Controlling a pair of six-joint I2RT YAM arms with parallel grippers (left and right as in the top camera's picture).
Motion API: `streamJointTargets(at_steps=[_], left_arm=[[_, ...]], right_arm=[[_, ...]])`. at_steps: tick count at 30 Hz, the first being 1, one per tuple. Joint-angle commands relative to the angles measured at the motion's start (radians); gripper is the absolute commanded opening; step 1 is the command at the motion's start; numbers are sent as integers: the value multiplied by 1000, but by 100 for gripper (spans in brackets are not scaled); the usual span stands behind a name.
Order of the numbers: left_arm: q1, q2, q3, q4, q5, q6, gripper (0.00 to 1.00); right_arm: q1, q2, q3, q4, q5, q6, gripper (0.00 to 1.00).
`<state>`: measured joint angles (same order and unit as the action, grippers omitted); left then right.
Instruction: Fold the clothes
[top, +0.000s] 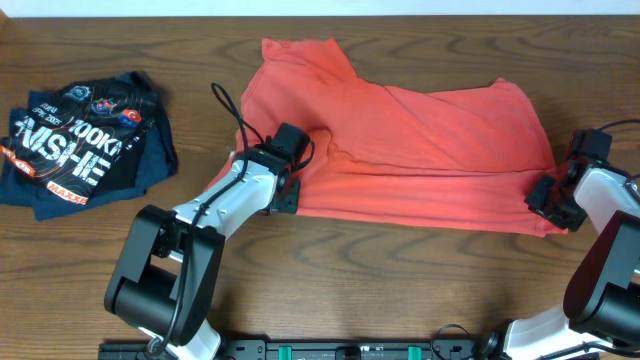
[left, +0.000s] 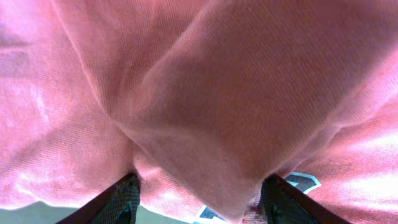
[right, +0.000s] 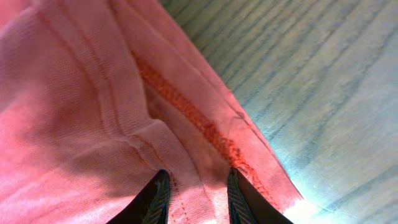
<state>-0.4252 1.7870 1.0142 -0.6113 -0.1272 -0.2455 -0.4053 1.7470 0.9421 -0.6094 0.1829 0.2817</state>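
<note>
The left pincer is open around a thick fold of the shirt, while the right pincer is part open at its hem by the right edge of the bench.

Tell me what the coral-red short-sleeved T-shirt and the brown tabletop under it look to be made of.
The coral-red short-sleeved T-shirt: soft matte knit, probably cotton jersey; the wrist views show a fine knit texture and a stitched hem, and it creases loosely. The brown tabletop: wood or wood-look laminate, slight sheen; streaky grain lines run across it, but which of the two cannot be told.
</note>
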Motion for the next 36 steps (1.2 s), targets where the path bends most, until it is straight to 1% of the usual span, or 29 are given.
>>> streamJointTargets(at_steps=[1, 4, 7, 13, 14, 15, 18, 22, 24, 26, 27, 31, 33, 35, 36], left_arm=[[15, 16, -42, -97, 12, -76, 64], [14, -6, -42, -149, 19, -87, 64], [14, -44, -42, -192, 41, -92, 64], [14, -174, -42, -257, 50, -109, 64], [14, -198, -42, -261, 55, -109, 64], [14, -221, -42, -264, 62, -109, 64], [14, -283, -42, -272, 79, -109, 64], [14, -350, -42, -235, 79, -97, 64], [15, -374, -42, -180, 79, -59, 65], [18, -387, -39, -125, 78, -39, 74], [25, -388, -32, -105, 79, -29, 76], [92, -376, 27, -53, 91, -3, 78], [147, -361, 79, -27, 149, 47, 78], [208, -333, 140, -6, 231, 71, 78], [235, -311, 173, 1, 266, 73, 78]], right_arm=[[-35, 22, -21, -24, 117, 21, 29], [-35, 22, -21, -56, 118, 30, 29], [-36, 22, -21, -97, 145, 73, 28], [-43, 22, -21, -171, 147, 99, 25], [-44, 22, -21, -179, 147, 101, 25], [-44, 22, -21, -187, 147, 105, 23], [-46, 16, -21, -193, 145, 116, 22], [-46, -22, -19, -137, 100, 113, 24], [-45, -58, -8, -108, 25, 99, 26], [-45, -100, 6, -83, -50, 74, 30], [-45, -131, 15, -72, -89, 68, 32], [-45, -254, 31, -44, -185, 27, 43], [-45, -320, 31, -32, -252, -17, 45], [-42, -371, 31, -31, -293, -37, 49], [-39, -392, 31, -34, -305, -37, 52]])
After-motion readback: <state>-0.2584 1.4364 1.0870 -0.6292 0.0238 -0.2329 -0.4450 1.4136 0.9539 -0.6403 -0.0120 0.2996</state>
